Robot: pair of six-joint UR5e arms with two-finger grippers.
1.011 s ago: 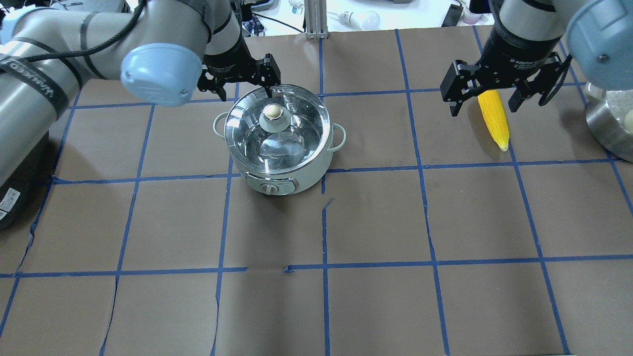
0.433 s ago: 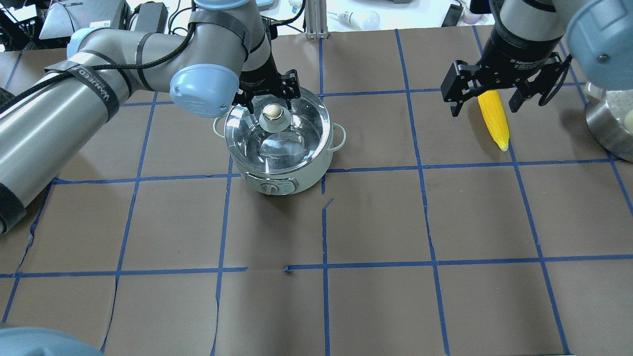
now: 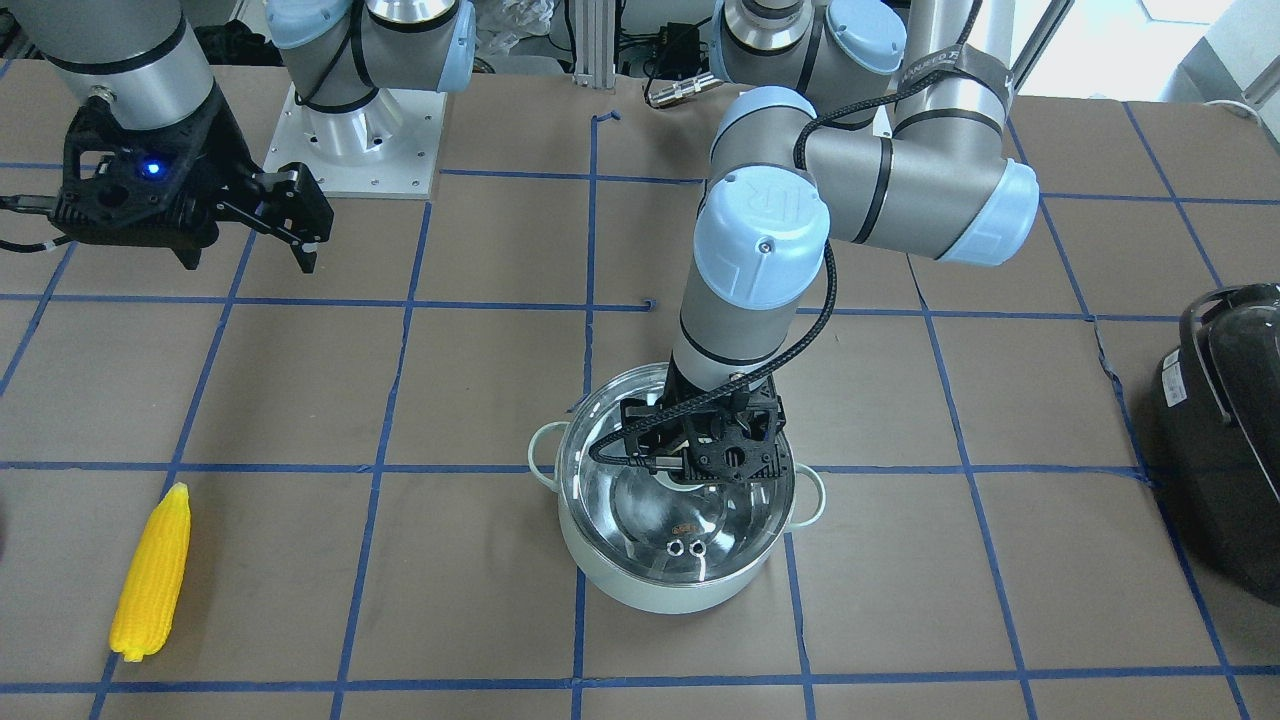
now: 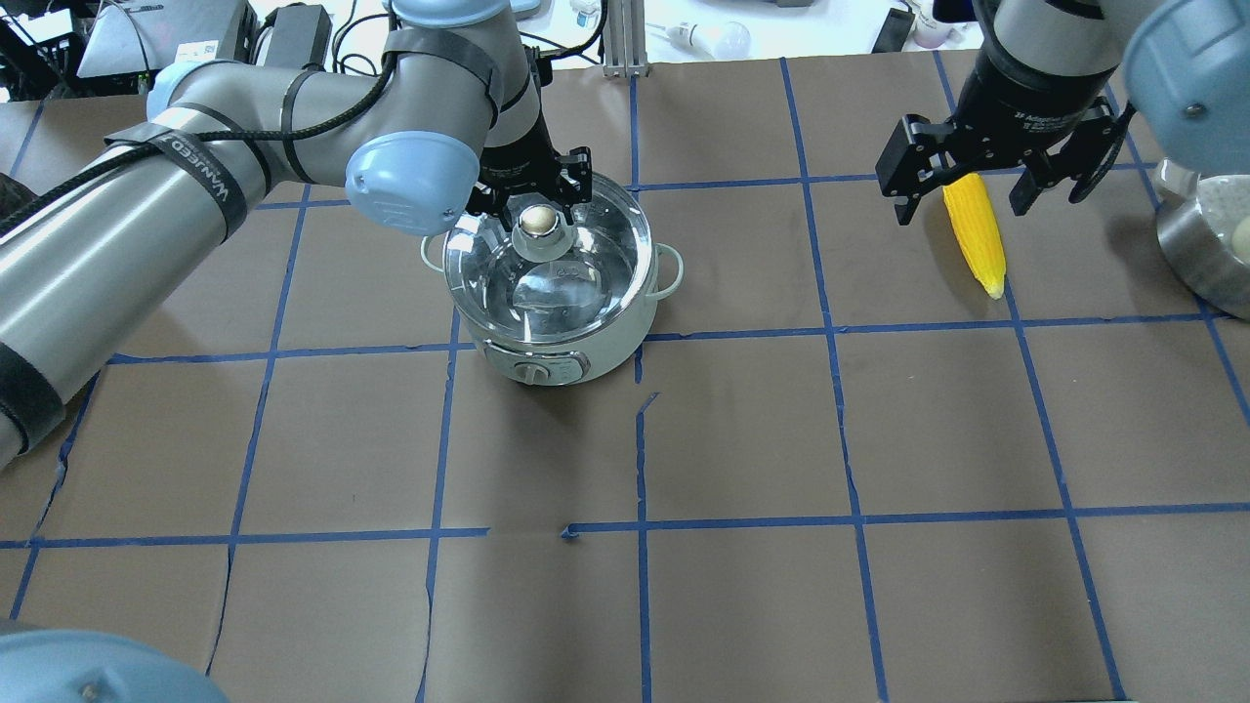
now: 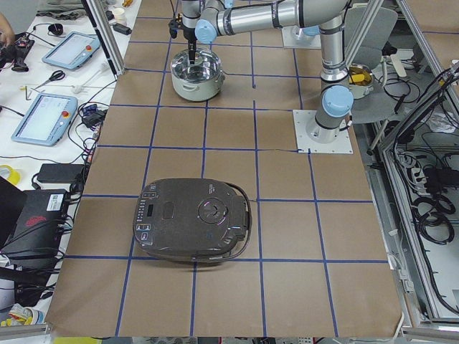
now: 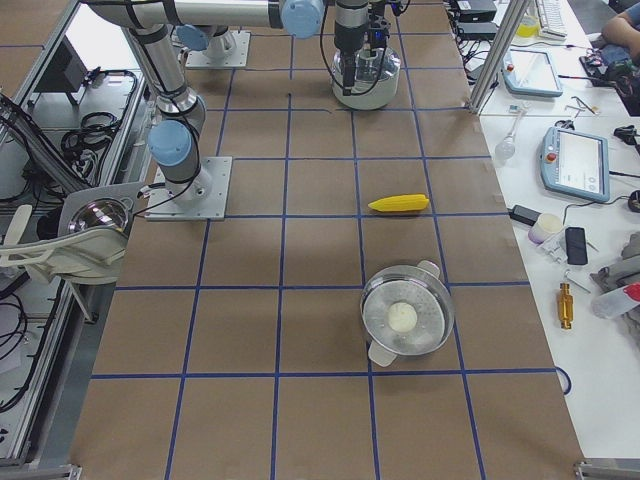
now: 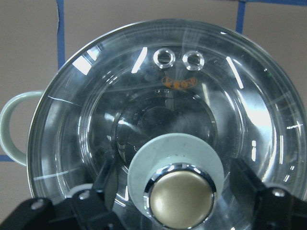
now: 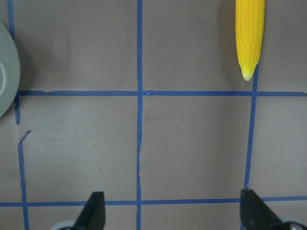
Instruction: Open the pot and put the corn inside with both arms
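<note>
Pot [image 4: 610, 353] on worktop [image 4: 742, 439], about 11 o'clock from centre in overhead view. Glass lid [image 4: 576, 283] seated, knob [image 4: 535, 223] at its middle. Over the lid: left hand [image 4: 530, 207], fingers [image 7: 103, 179] spread, one at 9 and one at 3 o'clock of the knob in its wrist view. Gap on both sides, nothing pinched.

Corn [image 4: 977, 239] lies flat on worktop at 3 o'clock from pot, well apart, along a blue tape line [image 8: 249, 139], tapered tip toward the robot. Above the worktop: right hand [image 4: 962, 200], fingers spread wide, holding nothing. Overhead view puts it over the corn's thick end; front view shows it high, clear of the corn. Its wrist view has the corn at 1 o'clock.

Black cooker [image 3: 1230, 440] at 9 o'clock edge of worktop, steel bowl [image 4: 1206, 254] at 3 o'clock edge, past the corn.
</note>
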